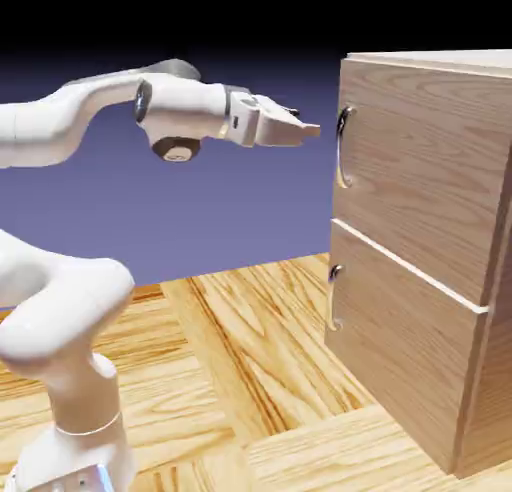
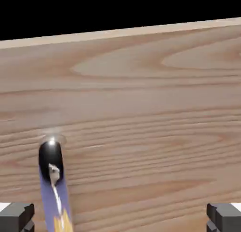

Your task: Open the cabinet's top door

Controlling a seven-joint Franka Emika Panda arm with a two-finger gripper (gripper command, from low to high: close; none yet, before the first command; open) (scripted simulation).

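Gripper level, fingers spread wide and holding nothing (both tips visible in hand view). Just right, apart from it, the handle of the shut top door; cabinet stands on the surface.

Rendered simulation; wood-grain table, flat blue-violet backdrop, black void above.

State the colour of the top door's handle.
Shiny silver metal handle, clearest in the exterior view.
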